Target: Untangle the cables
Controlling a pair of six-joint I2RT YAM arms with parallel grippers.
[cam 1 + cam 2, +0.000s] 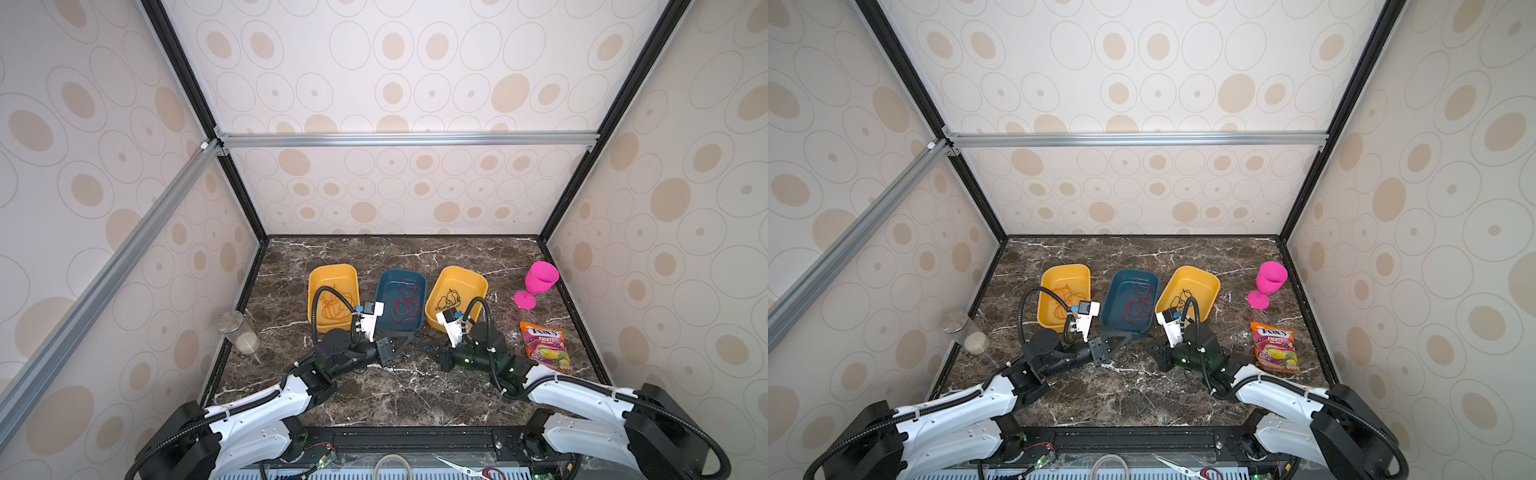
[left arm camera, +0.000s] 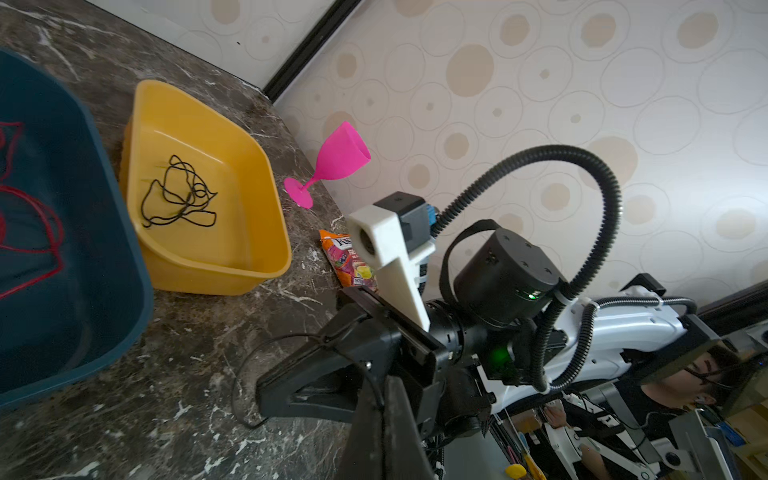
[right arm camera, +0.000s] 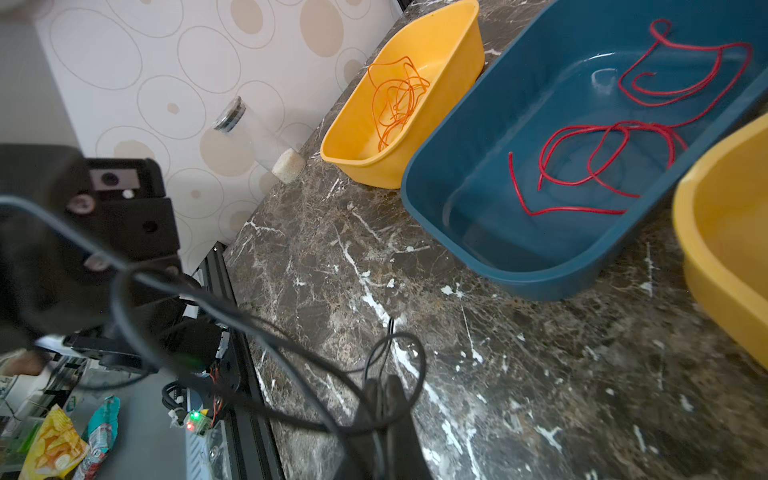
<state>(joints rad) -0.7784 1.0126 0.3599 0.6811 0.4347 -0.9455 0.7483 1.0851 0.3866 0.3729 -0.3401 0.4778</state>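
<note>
A thin black cable hangs in loose loops above the marble, low between the two arms. My left gripper is shut on one strand of it. My right gripper faces it tip to tip and is shut on another strand. Cable loops ring the right fingers. An orange cable lies in the left yellow tray, red cables in the blue tray, and another black cable in the right yellow tray.
A pink goblet and a candy bag stand at the right edge. A clear jar leans by the left wall. Scissors and a white coiled cord lie below the table's front rail.
</note>
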